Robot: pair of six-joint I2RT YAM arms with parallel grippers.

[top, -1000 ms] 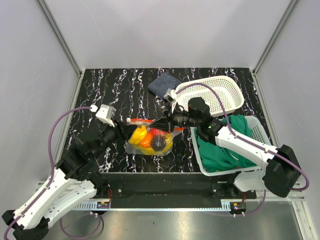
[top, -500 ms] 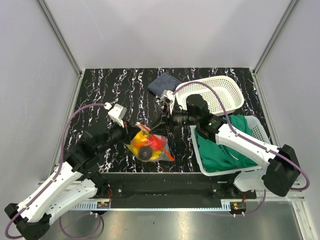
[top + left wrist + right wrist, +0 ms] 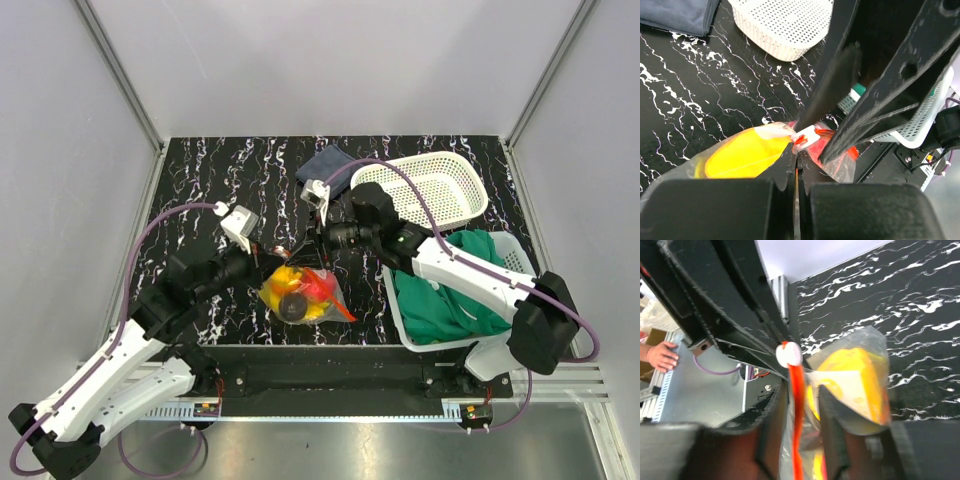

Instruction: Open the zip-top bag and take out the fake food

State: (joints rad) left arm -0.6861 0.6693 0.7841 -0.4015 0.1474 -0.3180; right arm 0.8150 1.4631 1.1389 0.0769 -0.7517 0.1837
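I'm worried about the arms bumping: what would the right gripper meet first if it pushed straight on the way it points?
The white slider tab on the zip-top bag, right ahead of the right gripper; close behind it, probably the left gripper, though depth is unclear.

Beyond the right gripper (image 3: pixel 318 240), a dark blue folded cloth (image 3: pixel 325 165) lies on the black marbled desk (image 3: pixel 200 180). To that gripper's right stand a white mesh basket (image 3: pixel 440 185) and a second basket (image 3: pixel 520 255) holding green cloth (image 3: pixel 440 300).

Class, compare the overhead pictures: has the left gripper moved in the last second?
Yes. The left gripper has moved rightward, nearer the white basket, and now pinches the zip-top bag.
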